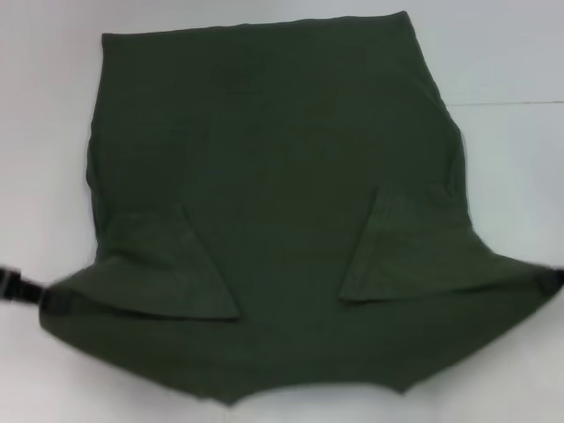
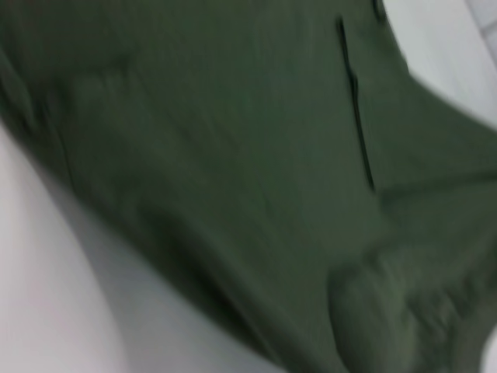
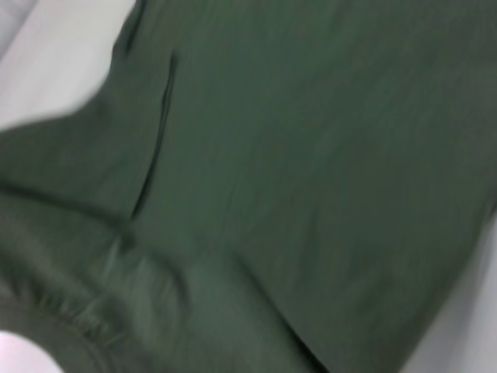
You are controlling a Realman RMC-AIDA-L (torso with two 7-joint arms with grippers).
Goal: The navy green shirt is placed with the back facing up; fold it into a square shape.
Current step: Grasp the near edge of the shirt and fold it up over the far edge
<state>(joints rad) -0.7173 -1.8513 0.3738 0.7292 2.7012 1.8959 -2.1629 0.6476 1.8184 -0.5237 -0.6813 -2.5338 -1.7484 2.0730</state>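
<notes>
You are looking at the navy green shirt [image 1: 282, 194] lying spread on the white table [image 1: 511, 62], both sleeves folded inward.

The soft, plain knit is forming a broad trapezoid, with two triangular sleeve flaps lying on its body and the near edge stretching out to points at both sides. The left gripper [image 1: 26, 291] is sitting at the near left corner and the right gripper [image 1: 552, 280] at the near right corner, each mostly hidden by cloth or cut off at the edge, with their fingers closed on the shirt. Both wrist views are filling with blurred green fabric.
</notes>
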